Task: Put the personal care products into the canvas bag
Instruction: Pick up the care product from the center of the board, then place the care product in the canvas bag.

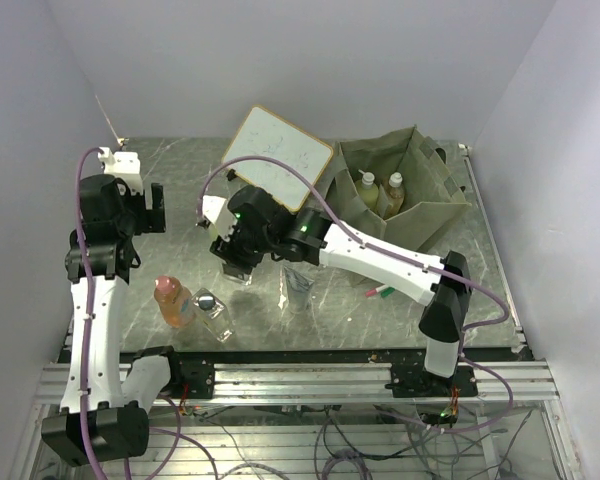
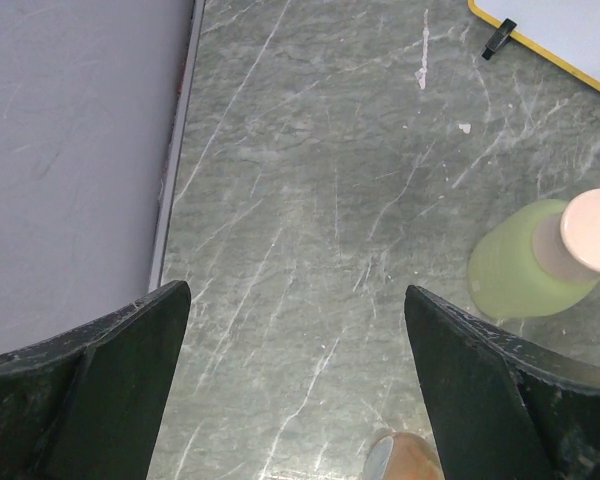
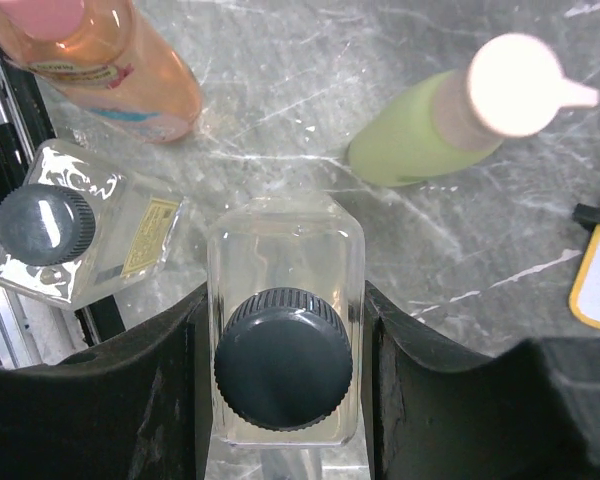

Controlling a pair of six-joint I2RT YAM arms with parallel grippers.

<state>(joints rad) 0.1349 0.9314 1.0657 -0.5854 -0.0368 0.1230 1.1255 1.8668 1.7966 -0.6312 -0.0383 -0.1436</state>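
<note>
My right gripper (image 3: 285,400) is shut on a clear square glass bottle (image 3: 285,290) with a black cap, held by its sides; in the top view (image 1: 237,268) it is at mid-table. Just beyond stand a second clear square bottle (image 3: 80,235), an orange-pink bottle (image 3: 100,60) and a yellow-green pump bottle (image 3: 420,135). The olive canvas bag (image 1: 432,200) stands open at the far right with two pale bottles (image 1: 380,190) inside. My left gripper (image 2: 295,380) is open and empty above bare table at the left (image 1: 148,208).
A wood-framed whiteboard (image 1: 277,150) leans at the back beside the bag. Marker pens (image 1: 378,292) lie under the right forearm. A clear pouch-like item (image 1: 298,285) sits near them. The orange-pink bottle (image 1: 170,300) and second glass bottle (image 1: 212,310) stand near the front edge.
</note>
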